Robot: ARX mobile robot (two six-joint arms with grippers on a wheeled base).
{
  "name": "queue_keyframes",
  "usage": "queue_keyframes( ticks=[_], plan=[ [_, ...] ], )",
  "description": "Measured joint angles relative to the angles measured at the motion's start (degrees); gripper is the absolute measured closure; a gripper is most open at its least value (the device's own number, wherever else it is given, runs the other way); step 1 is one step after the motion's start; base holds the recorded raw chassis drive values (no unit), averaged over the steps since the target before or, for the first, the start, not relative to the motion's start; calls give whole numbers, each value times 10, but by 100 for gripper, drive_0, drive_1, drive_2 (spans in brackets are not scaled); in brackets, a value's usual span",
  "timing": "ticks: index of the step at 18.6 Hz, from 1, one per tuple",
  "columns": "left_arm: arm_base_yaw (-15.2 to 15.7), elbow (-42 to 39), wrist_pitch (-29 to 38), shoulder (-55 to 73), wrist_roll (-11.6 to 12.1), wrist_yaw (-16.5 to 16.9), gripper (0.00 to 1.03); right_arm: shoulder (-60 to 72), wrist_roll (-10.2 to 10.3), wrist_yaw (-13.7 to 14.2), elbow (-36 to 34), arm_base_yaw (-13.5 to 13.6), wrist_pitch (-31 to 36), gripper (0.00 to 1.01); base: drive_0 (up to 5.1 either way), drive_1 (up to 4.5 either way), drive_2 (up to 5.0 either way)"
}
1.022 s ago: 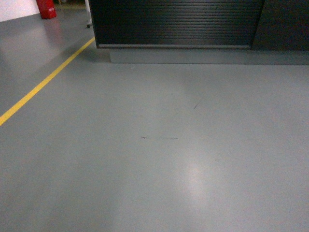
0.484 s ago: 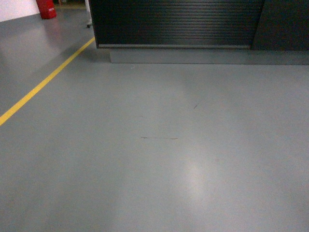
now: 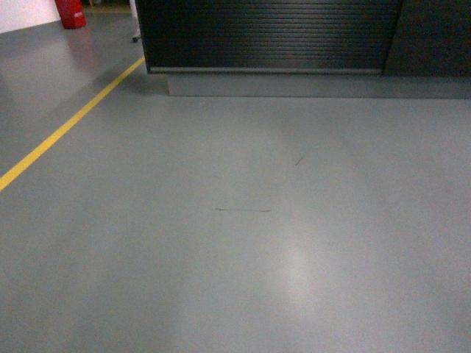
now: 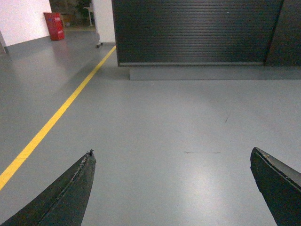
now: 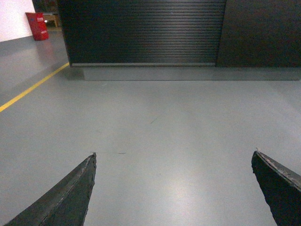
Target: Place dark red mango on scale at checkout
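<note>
- Checkout [image 3: 268,35] — black unit with horizontally ribbed front, at 12 o'clock in the head view, well apart from the robot across bare grey floor [image 3: 243,220]; its top surface is cut off by the frame, so nothing on it can be catalogued
- Dark red mango — not visible in any view; location cannot be told
- Scale — not visible in any view
- Left end effector [image 4: 171,188] — fingers spread wide at 7 and 5 o'clock of its wrist view, nothing between them but floor; open and empty
- Right end effector [image 5: 174,188] — same pose, jaws wide apart, empty
- Reason for the pose, as a judgement: both arms appear carried low and forward while the base faces the checkout, ready for a pick not yet begun
- Yellow floor line [image 3: 66,125] — runs from 8 o'clock towards 11 o'clock
- Red object [image 3: 71,12] — at 11 o'clock, far corner, identity unclear
- Against the earlier head frames — checkout, line and floor scuffs sit in the same places; no evident travel
</note>
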Motion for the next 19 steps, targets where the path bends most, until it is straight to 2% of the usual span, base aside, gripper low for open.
queue_keyframes(
  ticks=[19],
  plan=[
    [0,0,1,0,0,0,5,0,0,0,0,0,1,3,-3,423,-430]
  ],
)
